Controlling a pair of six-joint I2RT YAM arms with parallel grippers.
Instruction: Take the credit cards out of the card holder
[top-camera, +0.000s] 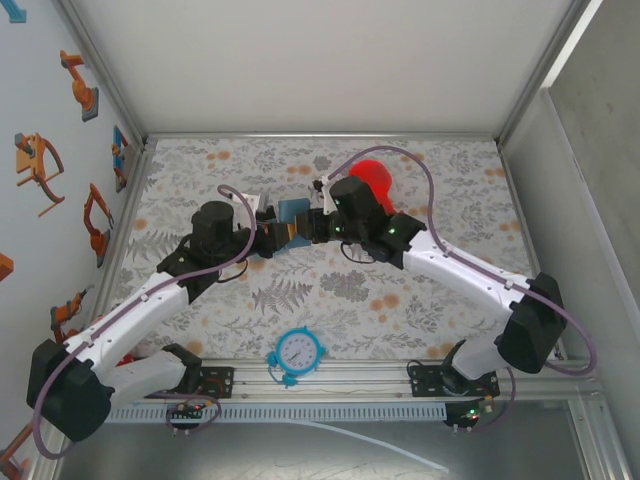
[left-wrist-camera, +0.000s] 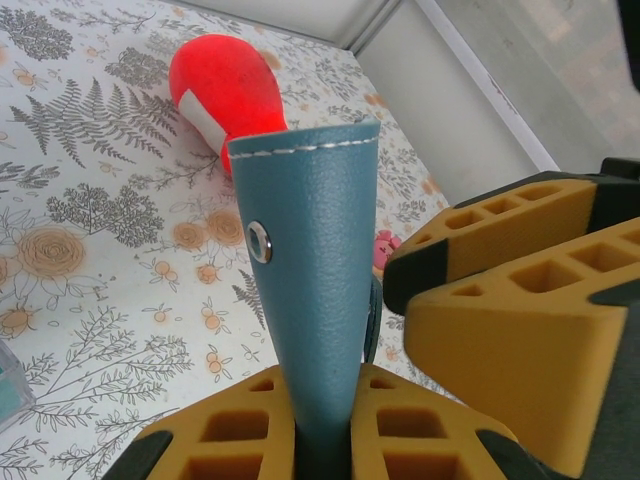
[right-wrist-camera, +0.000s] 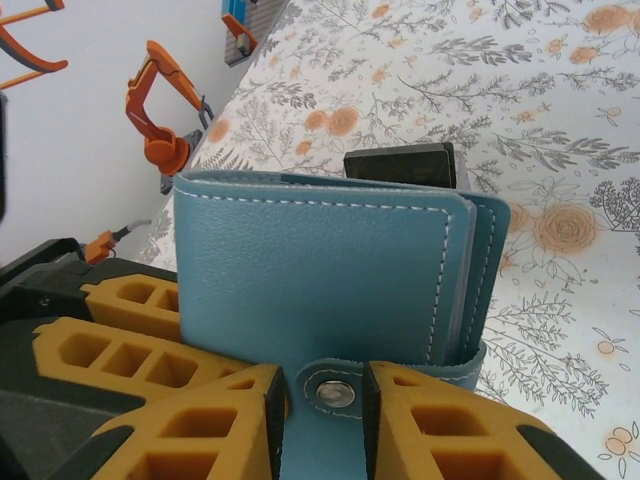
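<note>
The slate-blue card holder (top-camera: 293, 210) is held up off the table between both grippers, folded closed. My left gripper (left-wrist-camera: 320, 395) is shut on its lower edge, so the card holder (left-wrist-camera: 310, 260) stands upright from the yellow fingers. My right gripper (right-wrist-camera: 322, 388) is part open, its fingers on either side of the strap's metal snap (right-wrist-camera: 336, 393), at the bottom of the card holder (right-wrist-camera: 310, 270). The right gripper's fingers (left-wrist-camera: 520, 310) loom at the right of the left wrist view. The credit cards are hidden inside; I see just layered edges (right-wrist-camera: 458, 290) at the holder's open side.
A red object (top-camera: 372, 178) lies on the floral mat behind the right gripper. A blue clock (top-camera: 298, 350) sits near the front edge. A black rectangular item (right-wrist-camera: 400, 165) lies on the mat beyond the holder. Enclosure walls stand on the left, back and right.
</note>
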